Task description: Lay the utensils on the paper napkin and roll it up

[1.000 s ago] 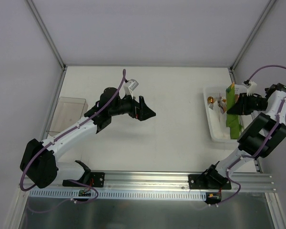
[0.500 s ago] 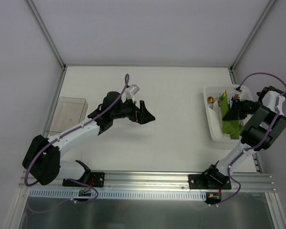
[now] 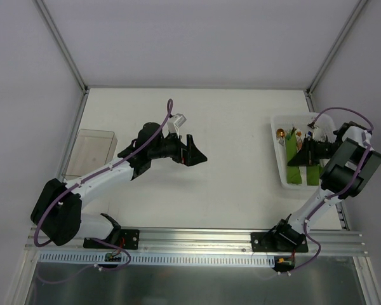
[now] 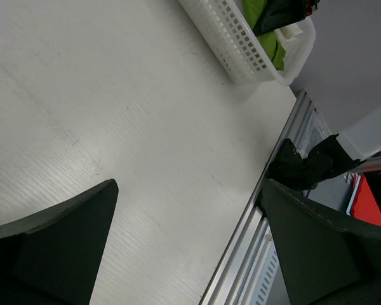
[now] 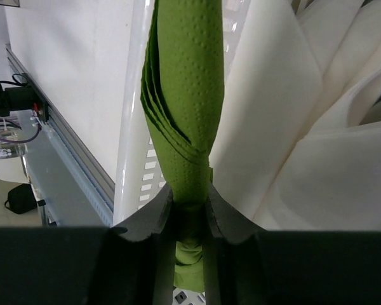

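Standing over the white plastic basket [image 3: 276,155] at the right side of the table [image 3: 228,127], the right arm reaches down into it from the right. Its right gripper [image 3: 303,151] is clamped on the paper napkin [image 3: 295,170]. In the wrist view the two black fingers [image 5: 146,222] pinch the olive-green paper [image 5: 185,95] from both sides. The paper is bunched narrow where it is squeezed and fans into several dimpled layers farther out. The green paper runs along the basket's latticed wall [image 5: 149,184], and white paper sheets [image 5: 286,127] are crumpled just beside it on the other side.

From above, green shows inside the near half of the basket as two strips, one on each side of the gripper.

The utensils [image 3: 281,135] lie in the basket's far end, by the napkin's tip. A brown-orange knob and a few silvery bits are all I can make out; they are too small to tell apart.

The left arm stretches over the middle of the table, well apart from the basket. The left gripper [image 3: 195,152] has its jaws spread wide with nothing between them. Its own camera shows both dark fingers [image 4: 57,241] above bare table, with the basket and a bit of green paper in the far corner of the view.

A clear plastic box [image 3: 89,149] sits at the table's left edge. An aluminium rail [image 3: 203,238] runs along the near edge and carries both arm bases.
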You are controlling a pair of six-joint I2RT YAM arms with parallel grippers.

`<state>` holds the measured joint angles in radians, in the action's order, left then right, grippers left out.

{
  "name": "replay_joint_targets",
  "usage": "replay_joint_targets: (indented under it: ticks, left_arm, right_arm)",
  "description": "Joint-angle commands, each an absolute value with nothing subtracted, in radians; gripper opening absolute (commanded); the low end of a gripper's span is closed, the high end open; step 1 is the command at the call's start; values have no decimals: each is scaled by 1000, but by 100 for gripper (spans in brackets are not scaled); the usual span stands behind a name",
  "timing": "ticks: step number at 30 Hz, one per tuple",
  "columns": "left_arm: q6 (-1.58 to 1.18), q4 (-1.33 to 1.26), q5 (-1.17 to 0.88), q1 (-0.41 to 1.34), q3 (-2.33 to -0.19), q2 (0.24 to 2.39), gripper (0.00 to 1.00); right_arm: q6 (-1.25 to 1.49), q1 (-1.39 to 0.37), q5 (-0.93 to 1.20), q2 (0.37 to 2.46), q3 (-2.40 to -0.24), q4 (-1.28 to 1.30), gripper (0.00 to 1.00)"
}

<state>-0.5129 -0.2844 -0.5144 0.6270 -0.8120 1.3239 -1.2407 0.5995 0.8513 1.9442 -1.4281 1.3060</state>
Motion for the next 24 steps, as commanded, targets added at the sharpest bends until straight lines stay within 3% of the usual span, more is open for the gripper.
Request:
replay_joint_targets:
  ticks: [1,17,24]
  left_arm:
    - [-520,-331,-529,626,-799,1318,99]
    - [-531,-328,-543,626,-811,1348,99]
    - [-528,-305,-540,624,-827,1356,99]
  right_arm:
    - [-1223,600,931,1942,-1410,1660,0]
    - [-1249,591,930,2106,-1440,1655,0]
    - [-1140,581,822,2109,-1447,1551,2]
